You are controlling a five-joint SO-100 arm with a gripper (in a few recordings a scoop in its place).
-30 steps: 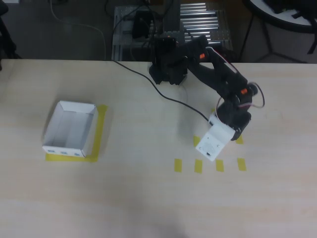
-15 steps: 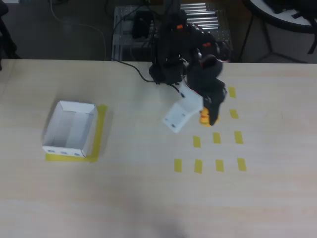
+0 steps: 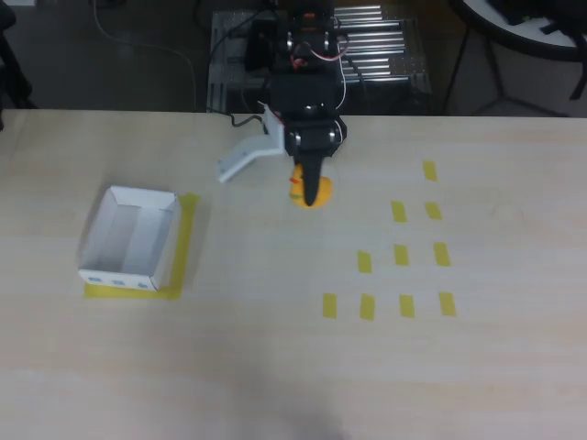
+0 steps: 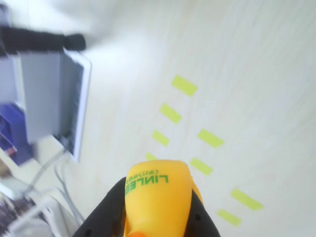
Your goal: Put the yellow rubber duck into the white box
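Observation:
The yellow rubber duck hangs above the table near the arm's base in the overhead view, and my black gripper is shut on it. In the wrist view the duck shows its front with green lettering, clamped between the two black fingers. The white box stands open at the table's left on a yellow tape outline, well left of the gripper and duck.
Several short yellow tape strips mark the table to the right of the gripper. The arm's white block sticks out to the left. A black cable and a metal rack lie behind the table's back edge.
The arm has swung from the right-hand tape strips to the left and back toward its base, carrying the duck up off the table.

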